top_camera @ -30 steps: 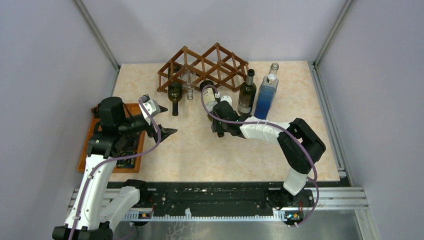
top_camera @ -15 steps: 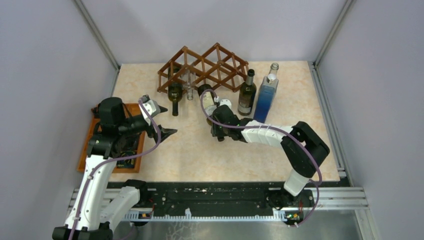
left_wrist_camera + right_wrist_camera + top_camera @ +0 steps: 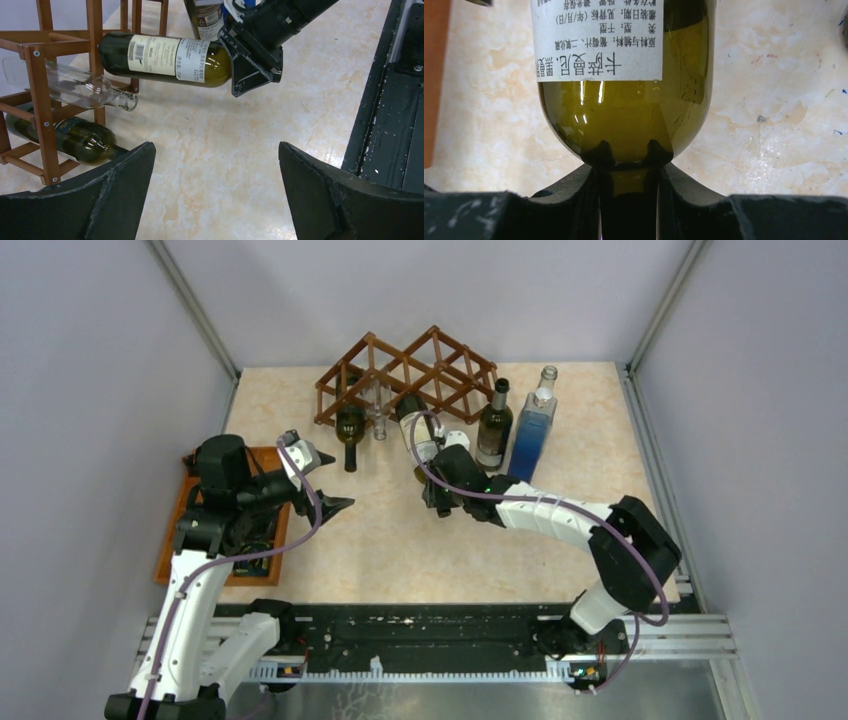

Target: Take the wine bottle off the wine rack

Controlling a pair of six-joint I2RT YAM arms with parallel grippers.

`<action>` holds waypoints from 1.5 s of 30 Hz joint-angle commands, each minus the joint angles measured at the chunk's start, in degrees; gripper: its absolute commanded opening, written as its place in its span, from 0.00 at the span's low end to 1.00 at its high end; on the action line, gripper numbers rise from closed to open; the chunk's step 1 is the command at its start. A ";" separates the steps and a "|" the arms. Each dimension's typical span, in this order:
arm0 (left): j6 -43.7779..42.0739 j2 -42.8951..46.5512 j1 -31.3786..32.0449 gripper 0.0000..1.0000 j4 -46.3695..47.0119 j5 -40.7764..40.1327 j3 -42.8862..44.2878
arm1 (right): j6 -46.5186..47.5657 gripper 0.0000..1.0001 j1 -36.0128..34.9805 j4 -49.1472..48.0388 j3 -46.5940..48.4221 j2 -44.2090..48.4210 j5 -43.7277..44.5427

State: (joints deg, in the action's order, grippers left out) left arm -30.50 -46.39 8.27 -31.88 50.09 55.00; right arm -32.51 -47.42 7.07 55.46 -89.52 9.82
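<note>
Left tool (image 3: 328,480) gapes empty near the tabletop's (image 3: 400,540) left edge. Right tool (image 3: 629,150) clamps the neck of the wine bottle (image 3: 170,57), fingers hiding most of it. The bottle lies level, base at the wine rack (image 3: 405,375) by the far edge; whether it is inside a cell is unclear.

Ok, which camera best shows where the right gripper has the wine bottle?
Right wrist: the right gripper clamps the wine bottle at the neck, below the shoulder. Left wrist shows the bottle lying nearly level, base by the wine rack, grip side-on. Top external shows it small, a cable crossing it.

Claw (image 3: 626,156) tight around neck of wine bottle (image 3: 624,112)
</note>
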 commanded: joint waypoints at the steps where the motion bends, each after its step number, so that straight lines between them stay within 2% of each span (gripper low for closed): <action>1: -0.56 0.60 0.25 0.99 0.38 0.81 0.60 | 1.06 0.00 -0.48 -7.92 0.63 7.73 1.94; 10: -7.05 -0.14 0.25 0.99 -2.86 1.71 2.44 | 1.66 0.00 -0.46 1.58 -2.52 15.53 -5.78; 16: -23.40 -1.60 0.25 0.99 -10.58 4.03 3.97 | 5.67 0.00 -0.98 11.96 1.52 19.91 -12.95; 20: -36.49 -1.70 0.25 0.99 -15.39 4.58 4.81 | 7.86 0.00 -2.98 18.76 6.63 19.27 -18.94; 22: -40.17 -1.83 0.25 0.99 -16.22 4.33 5.42 | 8.31 0.00 -4.34 21.23 8.90 18.40 -21.03; 26: -50.09 -2.28 0.25 0.99 -20.07 3.79 5.83 | 6.88 0.00 -5.61 21.84 11.16 17.27 -27.34; 33: -62.23 -1.09 1.18 0.99 -21.47 0.50 2.11 | 5.65 0.00 -9.36 23.10 17.91 12.25 -31.61; 40: -67.24 0.69 2.03 0.99 -19.58 -1.36 -2.32 | 4.51 0.00 -10.66 22.41 23.46 7.51 -35.15; 45: -72.07 1.35 3.12 0.99 -20.37 -5.67 -5.83 | 4.53 0.00 -11.78 23.01 27.20 4.28 -37.01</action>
State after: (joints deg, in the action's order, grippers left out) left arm -95.79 -45.87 10.52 -51.44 47.07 51.57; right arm -28.69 -57.74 37.85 75.55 -85.38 -23.05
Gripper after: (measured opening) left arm 0.987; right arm 0.334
